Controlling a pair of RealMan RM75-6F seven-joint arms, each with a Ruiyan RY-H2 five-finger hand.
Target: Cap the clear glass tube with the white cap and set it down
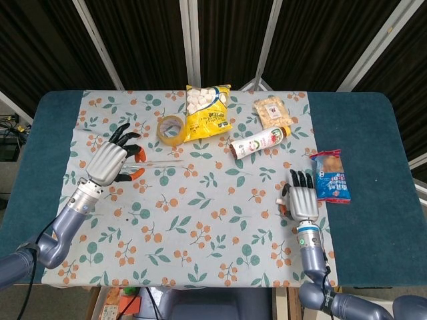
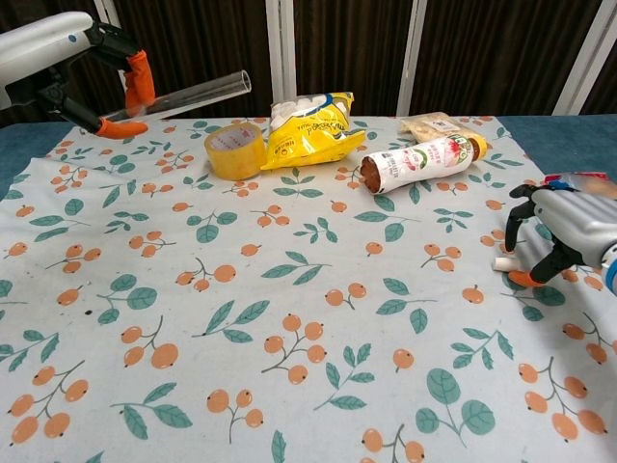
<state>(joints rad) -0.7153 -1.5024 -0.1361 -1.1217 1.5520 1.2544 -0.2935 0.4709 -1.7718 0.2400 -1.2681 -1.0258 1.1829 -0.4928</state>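
Note:
My left hand (image 1: pixel 109 162) (image 2: pixel 53 53) holds the clear glass tube (image 1: pixel 163 162) (image 2: pixel 198 91) by one end between its orange-tipped fingers, above the left side of the table. The tube points right and slightly up, its open end towards the tape roll. The small white cap (image 2: pixel 501 262) (image 1: pixel 281 201) lies on the cloth at the right. My right hand (image 1: pixel 303 201) (image 2: pixel 564 224) arches over it with fingers curved down and apart. Its thumb tip rests on the cloth just right of the cap, and nothing is gripped.
At the back lie a yellow tape roll (image 1: pixel 171 128), a yellow snack bag (image 1: pixel 207 112), a lying bottle (image 1: pixel 260 141) and a clear snack pack (image 1: pixel 273 111). A blue and red packet (image 1: pixel 331 176) sits just behind my right hand. The floral cloth (image 1: pixel 213 220) covers the middle.

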